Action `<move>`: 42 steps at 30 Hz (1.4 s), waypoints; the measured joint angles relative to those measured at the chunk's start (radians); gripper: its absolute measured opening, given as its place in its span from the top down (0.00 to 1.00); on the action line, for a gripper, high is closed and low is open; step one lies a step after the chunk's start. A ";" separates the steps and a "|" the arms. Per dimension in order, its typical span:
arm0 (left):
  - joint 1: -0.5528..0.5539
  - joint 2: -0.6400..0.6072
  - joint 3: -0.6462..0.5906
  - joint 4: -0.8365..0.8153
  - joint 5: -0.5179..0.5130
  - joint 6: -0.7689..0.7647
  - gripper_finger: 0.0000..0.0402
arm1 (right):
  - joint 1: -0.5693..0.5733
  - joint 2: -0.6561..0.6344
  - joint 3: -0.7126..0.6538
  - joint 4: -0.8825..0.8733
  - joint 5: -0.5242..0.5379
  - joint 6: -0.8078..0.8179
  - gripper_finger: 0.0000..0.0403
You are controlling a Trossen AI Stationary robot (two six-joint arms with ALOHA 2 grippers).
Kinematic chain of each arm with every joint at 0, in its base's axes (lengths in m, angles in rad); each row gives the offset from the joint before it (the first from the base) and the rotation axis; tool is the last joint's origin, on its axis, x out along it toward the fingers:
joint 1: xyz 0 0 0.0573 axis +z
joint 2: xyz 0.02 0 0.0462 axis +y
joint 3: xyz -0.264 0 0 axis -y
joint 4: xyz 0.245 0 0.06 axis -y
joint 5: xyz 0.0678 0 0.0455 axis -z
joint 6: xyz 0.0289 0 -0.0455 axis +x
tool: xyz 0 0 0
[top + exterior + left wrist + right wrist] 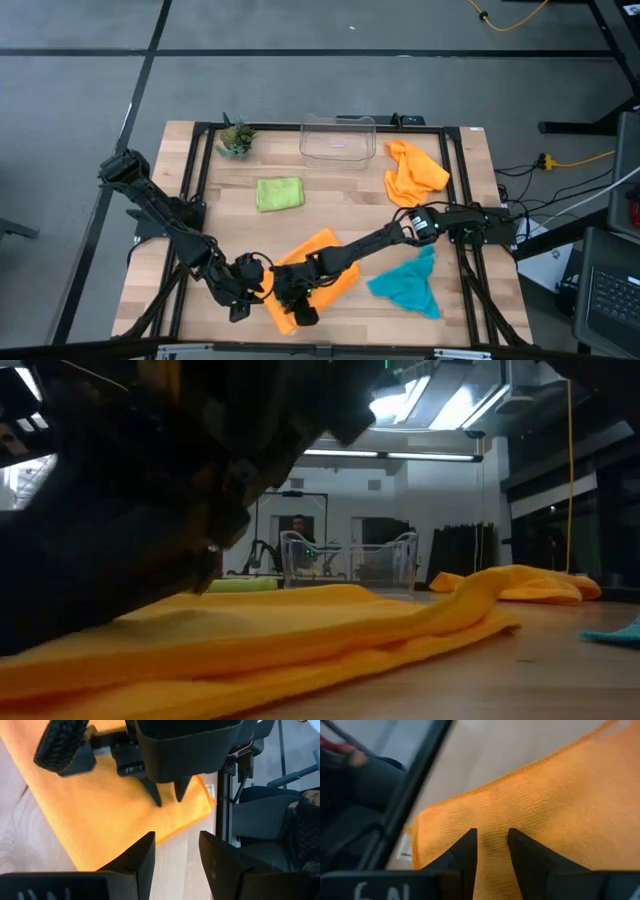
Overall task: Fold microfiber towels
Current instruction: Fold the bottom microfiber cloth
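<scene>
**A:** So, which way is the near orange towel (318, 275) lying from the tools?

**B:** It's lying flat on the counter (460, 310), well to the near side of the clear bin (338, 140). Its long axis is running diagonally, with the far end pointing back toward the bin. Both tools are working at the end farthest from the bin. The left tool (177, 840) is hovering at the towel's edge, spread, with bare wood showing through the gap. The right tool (492, 837) is coming down onto the cloth just inside that corner, so it's sitting nearer.

**A:** Is the right one pinching?

**B:** I cannot tell; it's meeting the cloth, but a grip isn't showing.

**A:** And beyond?

**B:** A teal towel (408, 285) is lying crumpled to the right. The green towel (279, 193) is sitting folded just short of the bin, and another orange towel (415, 172) is bunching beside it.

**A:** Anything hidden?

**B:** The arms are covering part of the near towel from above, and a dark arm is blocking much of the low view.
</scene>
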 joint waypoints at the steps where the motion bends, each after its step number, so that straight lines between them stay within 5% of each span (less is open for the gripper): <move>1: 0.000 0.000 0.000 -0.001 0.000 0.000 0.64 | 0.001 -0.009 0.017 -0.047 0.035 -0.007 0.71; 8: -0.005 0.000 0.000 0.001 -0.001 0.000 0.64 | 0.047 -0.114 0.146 -0.601 0.295 -0.069 0.71; 13: -0.006 0.000 -0.001 0.001 -0.019 0.000 0.64 | 0.110 -0.185 0.110 -0.848 0.473 0.005 0.71; 23: -0.006 0.000 -0.001 0.000 -0.026 0.000 0.64 | 0.226 -0.533 -0.397 -0.908 0.916 0.538 0.71; 26: -0.005 0.000 -0.001 0.000 -0.026 0.000 0.64 | 0.243 -0.674 -0.611 -0.805 0.940 0.811 0.71; 29: -0.005 0.000 -0.001 0.000 -0.026 0.003 0.64 | 0.242 -0.792 -0.787 -0.522 0.820 0.981 0.71; 32: -0.005 0.000 -0.001 0.000 -0.040 0.007 0.64 | 0.243 -0.832 -0.923 -0.087 0.730 0.865 0.71; 36: -0.005 0.000 -0.001 0.000 -0.056 0.008 0.64 | 0.239 -0.796 -1.020 0.424 0.847 0.585 0.71; 39: -0.005 0.000 -0.001 0.000 -0.058 0.007 0.64 | 0.220 -0.720 -1.032 0.537 0.954 0.508 0.71; 42: -0.005 0.001 -0.001 0.000 -0.059 0.007 0.64 | 0.197 -0.636 -0.991 0.544 0.947 0.527 0.71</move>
